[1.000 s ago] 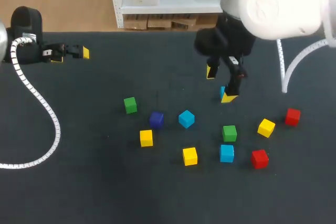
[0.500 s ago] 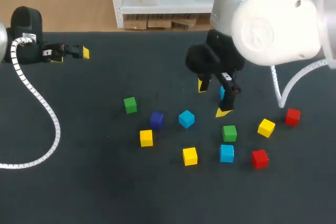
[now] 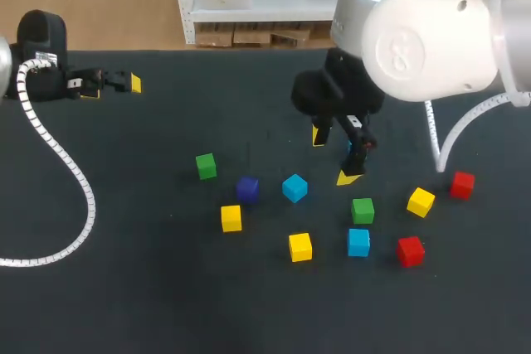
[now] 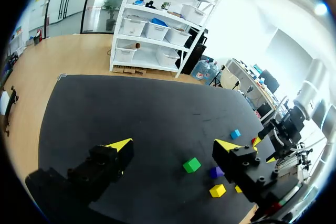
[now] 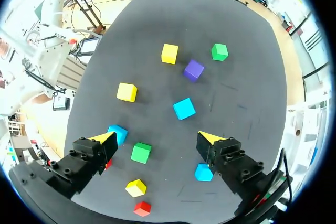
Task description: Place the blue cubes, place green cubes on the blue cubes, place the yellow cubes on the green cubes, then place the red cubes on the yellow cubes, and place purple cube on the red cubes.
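Your right gripper [image 3: 334, 157] hangs above the matte black table top [image 3: 149, 288], its two yellow-tipped fingers spread wide with nothing between them. Take the small purple cube [image 3: 246, 189], seemingly hard plastic, as your mark: the gripper is to its right and a little toward the far edge. The nearest bright blue cube [image 3: 294, 187], of the same make, sits just right of the purple cube, apart from it. In the wrist view it lies ahead of the open fingers, not between them. A second blue cube [image 5: 203, 172] lies just beside one finger, farther right of the purple cube. A third blue cube [image 3: 358, 242] sits farther right again and nearer you, just in front of a green cube [image 3: 362, 210].

No blue cube looks placed yet, so this is probably the first pick. Centre the fingers over one cube, turn the wrist so they meet two flat faces, and descend straight, clear of neighbours.

Your left gripper [image 3: 112, 87] sits far left of the purple cube by the table's far edge, fingers apart and empty.
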{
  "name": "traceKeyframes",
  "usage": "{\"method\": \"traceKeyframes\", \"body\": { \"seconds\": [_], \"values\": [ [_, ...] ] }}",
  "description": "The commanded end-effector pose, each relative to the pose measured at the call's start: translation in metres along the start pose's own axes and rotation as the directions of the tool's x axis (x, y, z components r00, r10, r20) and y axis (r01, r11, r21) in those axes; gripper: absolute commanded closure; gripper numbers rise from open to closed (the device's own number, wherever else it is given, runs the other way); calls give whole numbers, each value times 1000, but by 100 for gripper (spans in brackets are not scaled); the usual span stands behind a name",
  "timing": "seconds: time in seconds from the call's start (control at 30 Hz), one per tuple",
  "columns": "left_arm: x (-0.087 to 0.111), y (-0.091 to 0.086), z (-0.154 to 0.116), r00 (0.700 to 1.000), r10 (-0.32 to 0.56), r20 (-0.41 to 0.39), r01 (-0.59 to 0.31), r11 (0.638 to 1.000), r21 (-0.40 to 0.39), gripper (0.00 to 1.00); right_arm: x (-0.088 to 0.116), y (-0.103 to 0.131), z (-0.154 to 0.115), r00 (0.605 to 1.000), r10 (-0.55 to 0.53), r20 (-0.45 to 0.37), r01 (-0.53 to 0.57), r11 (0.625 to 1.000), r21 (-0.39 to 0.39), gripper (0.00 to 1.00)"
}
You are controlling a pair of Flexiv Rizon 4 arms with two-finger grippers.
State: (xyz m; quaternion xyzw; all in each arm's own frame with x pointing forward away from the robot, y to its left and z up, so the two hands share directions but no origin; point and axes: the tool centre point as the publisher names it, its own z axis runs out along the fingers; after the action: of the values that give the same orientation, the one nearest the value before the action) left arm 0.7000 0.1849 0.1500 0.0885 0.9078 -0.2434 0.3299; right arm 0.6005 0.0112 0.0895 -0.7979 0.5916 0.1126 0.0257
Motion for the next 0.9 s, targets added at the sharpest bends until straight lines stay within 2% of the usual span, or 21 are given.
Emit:
{"method": "traceKeyframes", "body": {
  "seconds": [0.03, 0.37, 0.47, 0.63, 0.73, 0.9],
  "values": [
    [0, 0, 0, 1000, 0, 0, 0, 1000, 0, 0, 0, -1, 0, 1000, -1, 2, 1, 1000, -3, 0],
    [0, 0, 0, 1000, 0, 0, 0, 1000, 0, 0, 4, -5, 5, 999, 26, -19, -27, 999, -29, 0],
    [0, 0, 0, 1000, 0, 0, 0, 1000, 0, 0, -2, -11, 13, 1000, -3, -1, 3, 999, -40, 0],
    [0, 0, 0, 1000, 0, 0, 0, 1000, 0, 0, -15, -22, 22, 996, -76, -48, 74, 997, -38, 0],
    [0, 0, 0, 1000, 0, 0, 0, 1000, 0, 0, -23, -29, 29, 988, -144, -49, 142, 989, -36, 0],
    [0, 0, 0, 1000, 0, 0, 0, 1000, 0, 0, -39, -40, 39, 963, -219, -155, 209, 975, -74, 0]
  ]
}}
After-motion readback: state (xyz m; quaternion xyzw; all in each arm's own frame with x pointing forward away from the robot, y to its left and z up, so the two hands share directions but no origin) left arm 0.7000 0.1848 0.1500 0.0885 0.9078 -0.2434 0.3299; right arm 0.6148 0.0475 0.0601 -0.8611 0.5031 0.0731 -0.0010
